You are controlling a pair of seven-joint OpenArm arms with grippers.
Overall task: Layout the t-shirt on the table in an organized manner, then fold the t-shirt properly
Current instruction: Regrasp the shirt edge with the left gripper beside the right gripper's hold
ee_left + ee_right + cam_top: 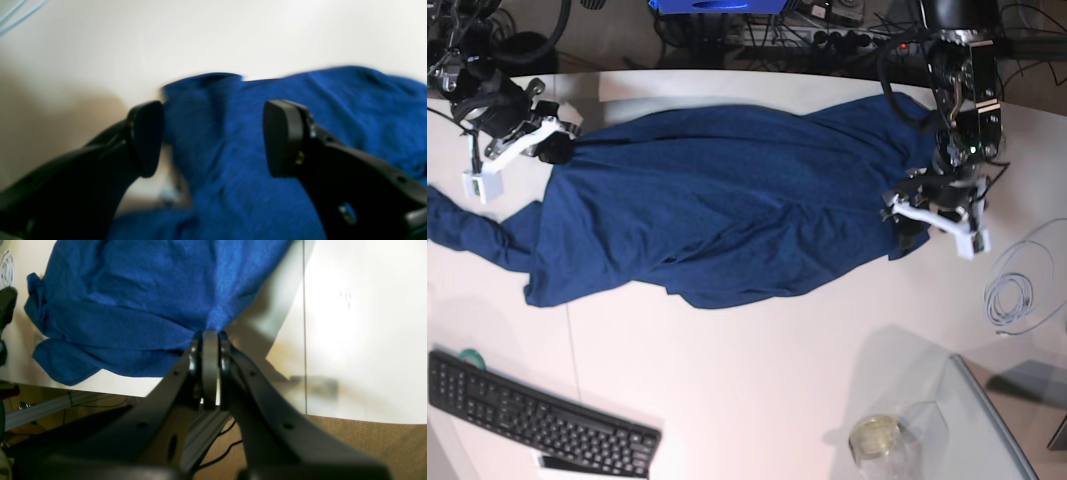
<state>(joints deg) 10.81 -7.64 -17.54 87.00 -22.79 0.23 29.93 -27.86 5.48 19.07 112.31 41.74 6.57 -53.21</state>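
Observation:
The dark blue t-shirt (727, 210) lies spread across the white table (757, 380), with one sleeve trailing off at the far left. My right gripper (552, 150) is at the shirt's left end, shut on a pinch of the fabric; in the right wrist view the cloth (140, 300) fans out from the closed right gripper (210, 336). My left gripper (909, 228) is at the shirt's right end. In the blurred left wrist view, the left gripper (213, 140) stands open, its fingers (146, 138) wide apart, with the shirt (240, 160) lying loose beneath and beyond them.
A black keyboard (537, 415) lies at the front left. A coiled white cable (1017, 295) sits at the right, and a glass panel (992, 425) with a small jar (875, 437) beside it is at the front right. Cables and gear crowd the back edge.

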